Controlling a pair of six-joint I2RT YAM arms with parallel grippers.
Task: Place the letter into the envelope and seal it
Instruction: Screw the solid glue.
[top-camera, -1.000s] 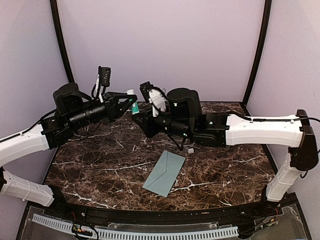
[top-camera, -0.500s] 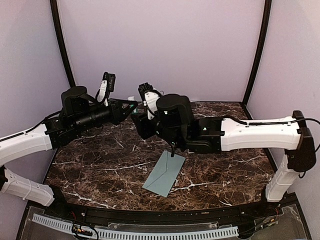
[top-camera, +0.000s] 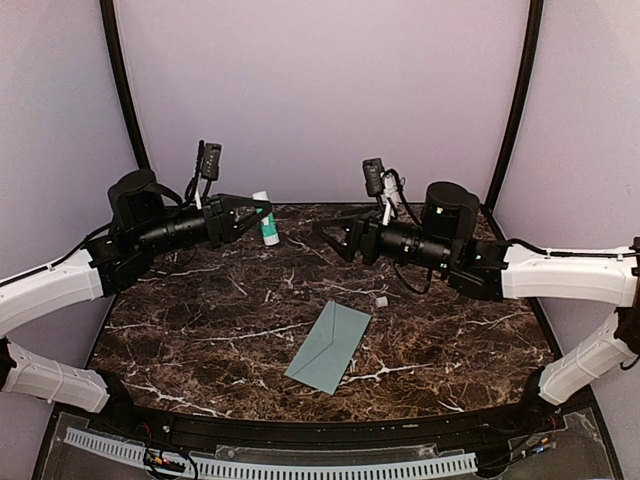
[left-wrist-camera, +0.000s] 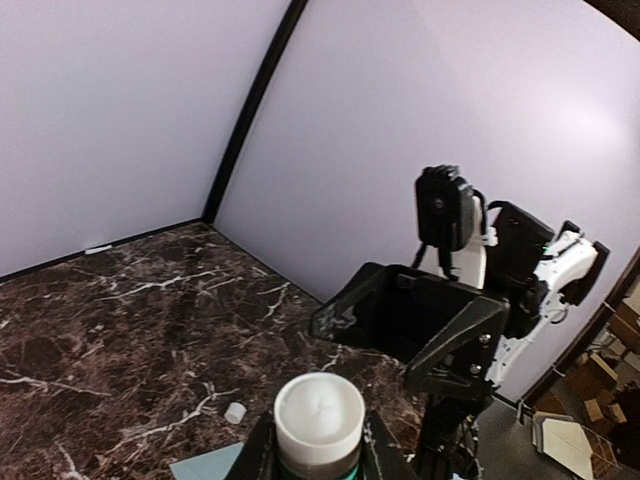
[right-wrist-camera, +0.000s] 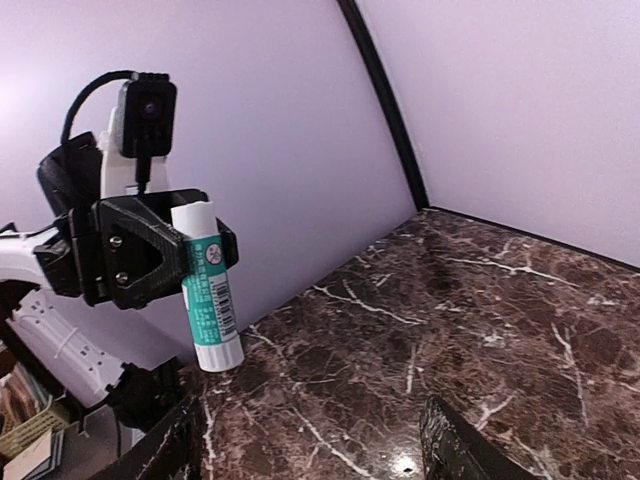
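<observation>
Items on the dark brown, white-veined marble table (top-camera: 200, 330), listed from the near edge to the back:

1. Pale teal paper envelope (top-camera: 328, 347), oblong: one. It lay flat on the table at the near centre, set on a slant, with one short end toward the front edge. Neither gripper touched it; both were well apart from it.

2. Small white cylindrical cap (top-camera: 381, 300): one. It stood on the marble just beyond the envelope's far right corner, close to it but apart.

3. Robot arms, white shells with black wrist sections: two. The left arm (top-camera: 50, 285) and the right arm (top-camera: 570, 275) each reached inward over the far half of the table and faced each other.

4. Left gripper (top-camera: 262, 210): one. Its black fingers were clamped on item 5 and held it clear of the table.

5. White glue stick with a green printed label (top-camera: 268, 232): one. It was held nearly upright, its open white end up, with the lower part below the fingers.

6. Right gripper (top-camera: 338, 238): one. Its jaws stood wide apart with nothing between them. It pointed toward the glue stick, with a clear gap between the two.

7. Pale lilac walls with black corner struts: two struts showed at the back.
</observation>
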